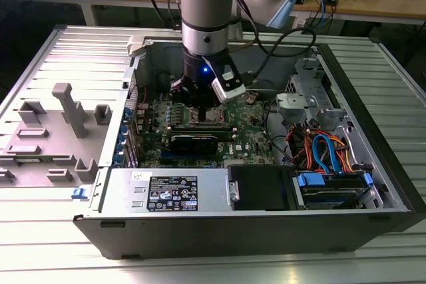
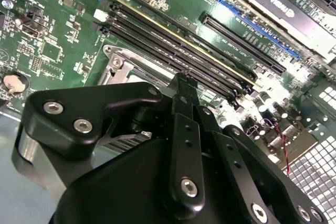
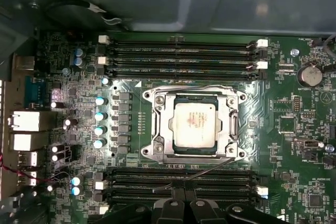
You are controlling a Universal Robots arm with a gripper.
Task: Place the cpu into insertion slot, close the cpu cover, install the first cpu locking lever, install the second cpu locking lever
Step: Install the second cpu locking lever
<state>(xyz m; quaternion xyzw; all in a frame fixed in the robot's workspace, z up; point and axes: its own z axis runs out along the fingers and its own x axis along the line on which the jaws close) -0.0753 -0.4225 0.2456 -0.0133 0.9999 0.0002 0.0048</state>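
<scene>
Currently: cpu (image 3: 195, 125) seated in insertion slot (image 3: 157, 129), cpu cover (image 3: 229, 124) down around it | gripper (image 3: 185, 203) low over the memory slots (image 3: 181, 179), grip state: closed, empty | step: locking levers (thin wire, needs precise hooking).

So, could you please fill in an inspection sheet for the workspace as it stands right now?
Surface: ribbed metal table carrying an open computer case with the green motherboard inside.
Job's things: cpu sits in the insertion slot; cpu cover lies down around the chip. Lever state cannot be told.
Clutter: grey plastic fixture on the table at the exterior view's left.
Tool: tool hangs above the socket area, holding nothing visible; fingers closed.
Cables: orange and blue leads bundled at the case's side, at the exterior view's right; a black cable trails from the arm.
Surroundings: wooden benches behind, strewn with small items.
</scene>
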